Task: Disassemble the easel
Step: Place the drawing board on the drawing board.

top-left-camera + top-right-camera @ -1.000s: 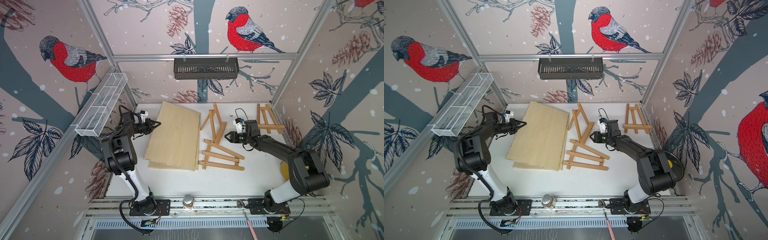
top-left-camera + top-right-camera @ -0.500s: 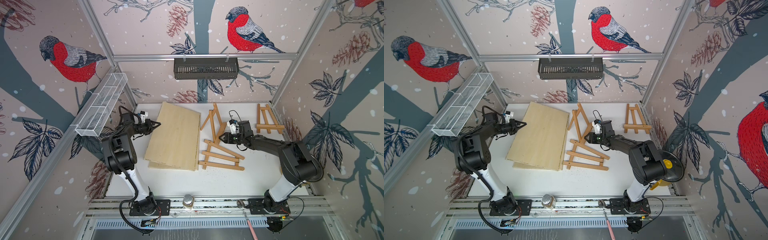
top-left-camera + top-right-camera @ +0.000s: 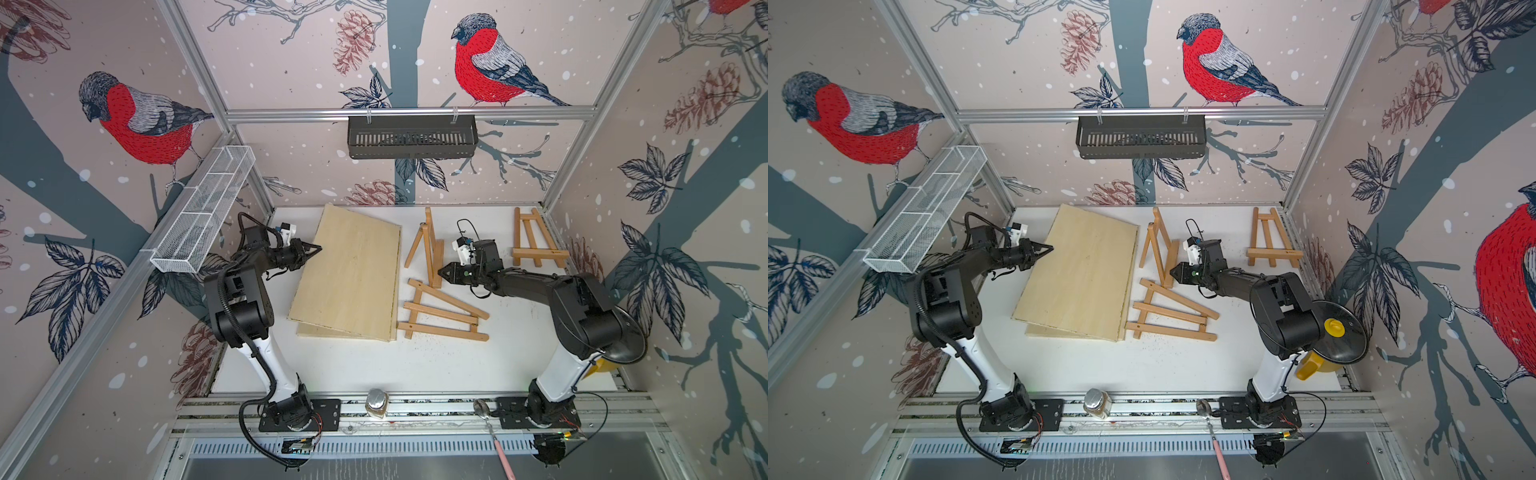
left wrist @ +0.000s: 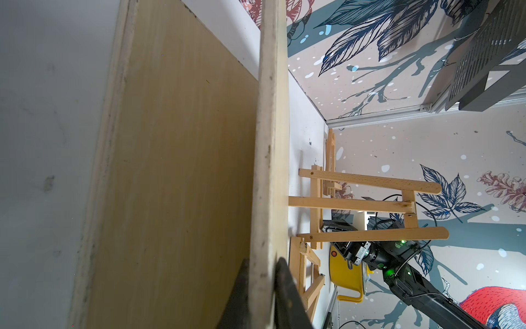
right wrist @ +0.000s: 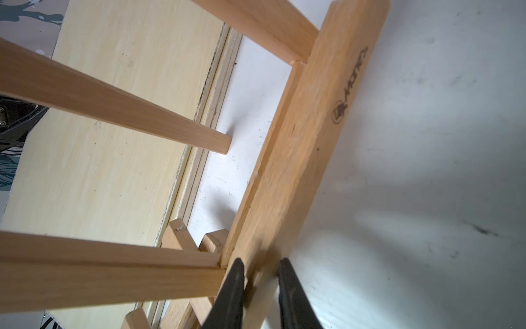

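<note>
**Easel (image 3: 430, 245) pinched at its ledge bar; plywood sheet raised by one edge**

I find the easel (image 3: 1160, 245) standing upright near the middle of the white counter (image 3: 415, 365), toward the back wall and just beside the right edge of the plywood. It is built of slim, square-cut strips of pale, smooth wood joined into an A-shape. A flatter, wider ledge bar (image 5: 313, 128) crosses its foot and carries a dark stamped mark. The right jaws, black and wedge-shaped, pinch one end of that bar, one on each broad face.

The left jaws are pressed onto the thin, scuffed edge of a plywood sheet (image 3: 353, 270). This is a large flat rectangle with faint grain, held tilted with its left side lifted. A second sheet (image 3: 316, 331) lies flat on the counter beneath it.

A second easel (image 3: 440, 313), made of the same strips, lies flat close by on the near side of the standing one. A third (image 3: 540, 252) sits well apart, near the right wall.
</note>
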### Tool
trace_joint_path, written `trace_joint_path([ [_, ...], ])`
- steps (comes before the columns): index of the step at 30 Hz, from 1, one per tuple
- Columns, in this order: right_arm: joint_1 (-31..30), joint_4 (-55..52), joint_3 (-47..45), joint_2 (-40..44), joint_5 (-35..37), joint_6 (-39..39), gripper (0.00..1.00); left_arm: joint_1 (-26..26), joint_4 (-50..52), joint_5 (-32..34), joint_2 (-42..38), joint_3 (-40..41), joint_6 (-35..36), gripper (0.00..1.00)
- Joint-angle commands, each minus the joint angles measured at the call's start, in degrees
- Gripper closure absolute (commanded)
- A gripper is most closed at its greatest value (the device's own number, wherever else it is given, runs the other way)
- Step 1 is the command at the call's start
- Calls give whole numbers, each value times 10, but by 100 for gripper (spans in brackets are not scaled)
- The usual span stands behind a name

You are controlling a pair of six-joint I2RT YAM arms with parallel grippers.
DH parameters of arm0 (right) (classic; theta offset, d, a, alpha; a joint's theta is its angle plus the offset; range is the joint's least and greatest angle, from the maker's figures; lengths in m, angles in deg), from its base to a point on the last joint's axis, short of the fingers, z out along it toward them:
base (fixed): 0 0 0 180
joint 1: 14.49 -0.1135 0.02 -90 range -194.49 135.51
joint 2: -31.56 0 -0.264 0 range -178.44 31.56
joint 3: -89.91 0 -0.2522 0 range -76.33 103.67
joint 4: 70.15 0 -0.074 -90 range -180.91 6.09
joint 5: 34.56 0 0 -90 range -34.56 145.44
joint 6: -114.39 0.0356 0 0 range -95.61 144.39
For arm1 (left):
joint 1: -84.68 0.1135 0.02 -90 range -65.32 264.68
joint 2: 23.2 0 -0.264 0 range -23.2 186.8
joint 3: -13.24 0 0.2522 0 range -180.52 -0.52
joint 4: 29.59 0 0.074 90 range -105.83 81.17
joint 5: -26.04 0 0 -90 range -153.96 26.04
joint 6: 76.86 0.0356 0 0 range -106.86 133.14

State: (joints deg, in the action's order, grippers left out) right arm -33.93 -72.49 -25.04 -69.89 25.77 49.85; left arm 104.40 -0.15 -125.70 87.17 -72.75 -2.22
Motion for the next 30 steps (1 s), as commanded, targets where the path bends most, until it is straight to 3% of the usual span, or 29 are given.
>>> trace_joint_path([
  [1,-1,-17,7,-5,15,-9,77,0,12,103,6,5,23,100],
  [10,-7,-8,10,-6,15,-1,77,0,-44,113,4,44,-28,100],
  [21,-16,-11,18,-8,14,-4,78,0,7,156,19,20,0,100],
  [23,-16,-13,18,-9,15,-7,78,1,24,159,27,11,8,80],
  [30,-16,-13,18,-8,16,-8,78,6,58,176,59,-13,30,67],
])
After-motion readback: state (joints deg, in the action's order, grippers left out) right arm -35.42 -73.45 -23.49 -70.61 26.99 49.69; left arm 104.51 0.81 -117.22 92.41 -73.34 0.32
